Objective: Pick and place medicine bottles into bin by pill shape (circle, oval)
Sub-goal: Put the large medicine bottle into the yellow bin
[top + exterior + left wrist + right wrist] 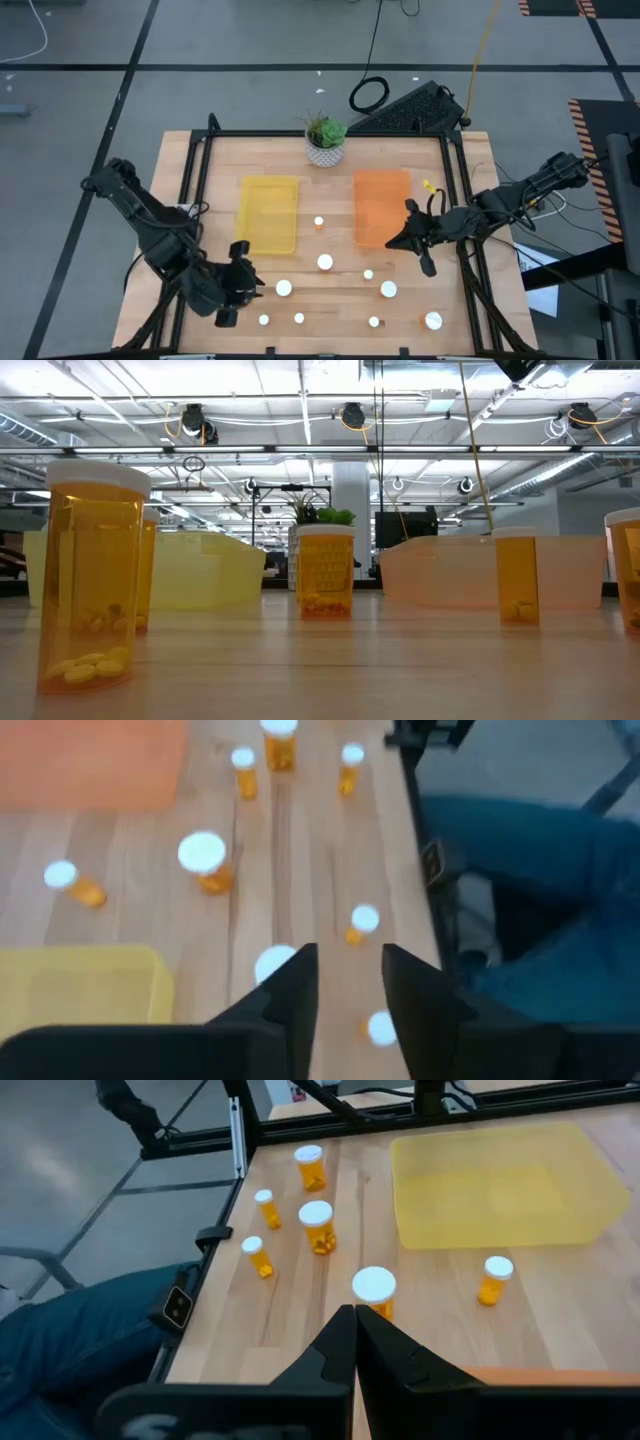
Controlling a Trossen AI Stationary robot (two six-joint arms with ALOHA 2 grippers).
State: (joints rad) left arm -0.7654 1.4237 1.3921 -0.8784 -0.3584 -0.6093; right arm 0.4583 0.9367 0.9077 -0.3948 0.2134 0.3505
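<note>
The medicine bottles (325, 262) stand scattered, white-capped, across the near half of the wooden surface (400, 310), none of them in a tray. One bottle (284, 288) sits just beside the left end effector (243, 283), whose fingers stand apart. The right end effector (413, 238), fingers pressed together and empty, hovers by the orange tray's (381, 200) near corner, the yellow tray (268, 212) farther off.
</note>
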